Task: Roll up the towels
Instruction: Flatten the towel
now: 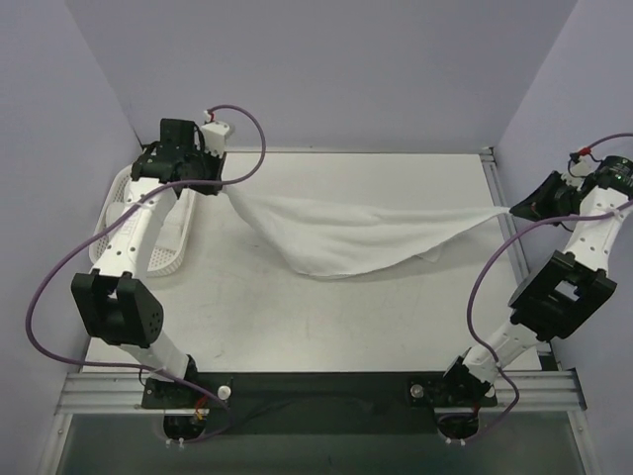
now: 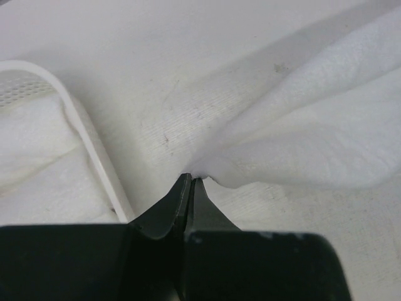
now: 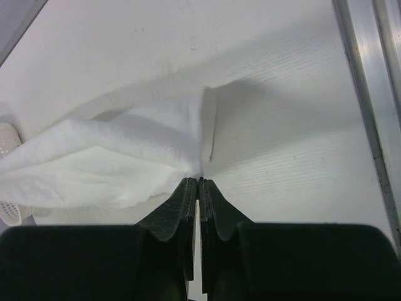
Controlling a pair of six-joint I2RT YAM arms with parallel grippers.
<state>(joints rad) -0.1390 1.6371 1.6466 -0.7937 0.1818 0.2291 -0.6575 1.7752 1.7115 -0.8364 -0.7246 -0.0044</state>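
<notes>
A matte white table stands inside pale lavender walls, with aluminium rails along its near and right edges. One white terry towel hangs stretched across the far half, its middle sagging onto the table. The left gripper is clamped on one corner, and the right gripper is pinched on the opposite end. A white lattice basket at the left holds a second towel.

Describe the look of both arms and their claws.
The left arm and right arm have white tube sections joined by boxy black joints. A purple cable loops along each. The left claw and right claw are matte black, tapering to thin tips.
</notes>
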